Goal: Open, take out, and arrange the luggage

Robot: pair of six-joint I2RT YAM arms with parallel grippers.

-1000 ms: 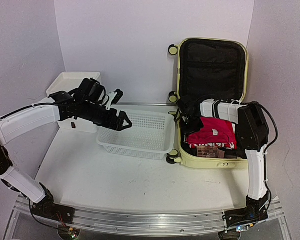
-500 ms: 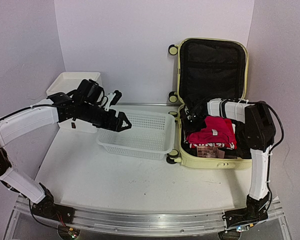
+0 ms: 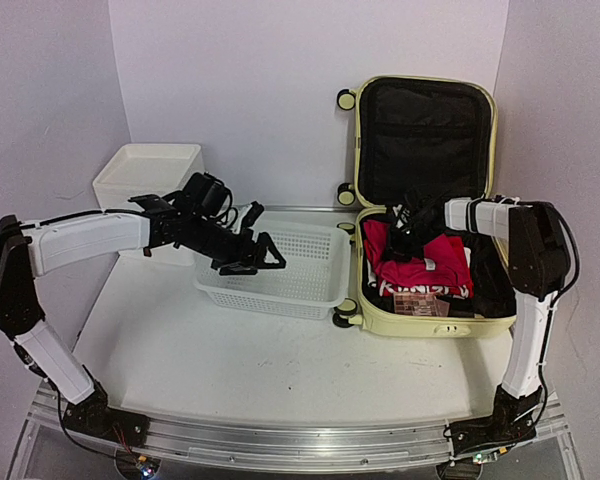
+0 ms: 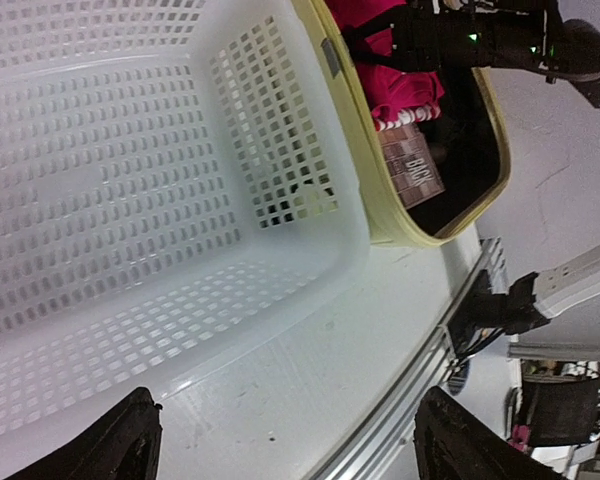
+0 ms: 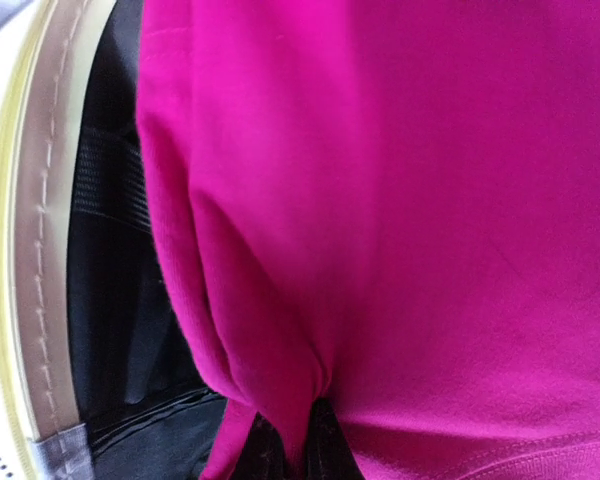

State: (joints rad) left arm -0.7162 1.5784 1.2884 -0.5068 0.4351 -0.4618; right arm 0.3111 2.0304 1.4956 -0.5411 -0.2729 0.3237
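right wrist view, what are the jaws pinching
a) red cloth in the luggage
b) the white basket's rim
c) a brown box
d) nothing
a, the red garment gathers into a tight pinched fold right at the shut jaws, beside the yellow rim of the open luggage.

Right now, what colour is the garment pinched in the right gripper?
The garment is plain magenta-pink with no pattern visible, and it shows best in the right wrist view.

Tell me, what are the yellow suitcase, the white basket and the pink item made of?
Suitcase: likely hard plastic, smooth pale yellow shell; black fabric lining. Basket: white, slightly translucent moulded plastic, gridded with holes. Pink garment: soft knit cloth; it creases and shows a stitched hem.
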